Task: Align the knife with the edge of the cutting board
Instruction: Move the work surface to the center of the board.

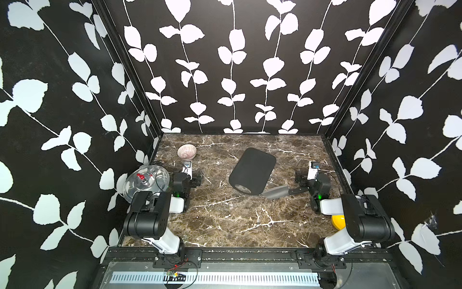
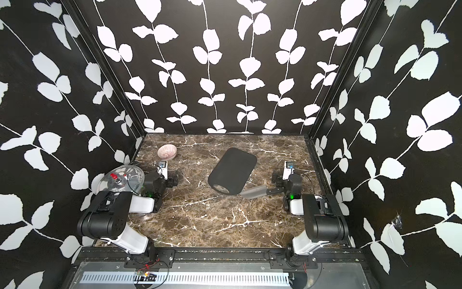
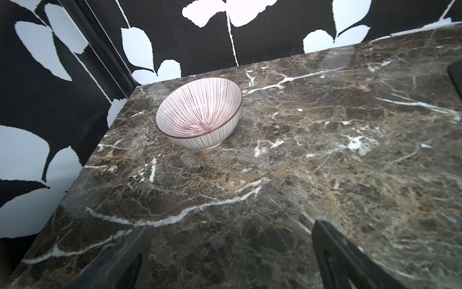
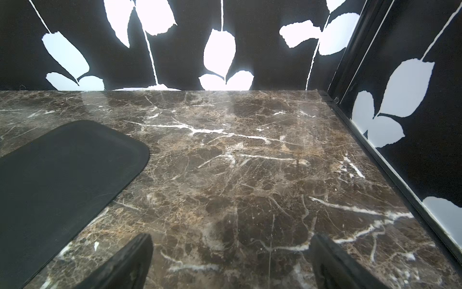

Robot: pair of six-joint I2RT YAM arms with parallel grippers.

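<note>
You had the left gripper (image 3: 230, 225) and right gripper (image 4: 231, 237) wide and empty, the right near the knife (image 1: 276, 192) handle, probably to turn the knife lying askew at the board (image 1: 252, 170) corner.

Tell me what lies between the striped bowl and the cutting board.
Nothing: only bare marble tabletop separates the striped bowl from the cutting board. Both top views show this stretch, and the left wrist view confirms it.
</note>
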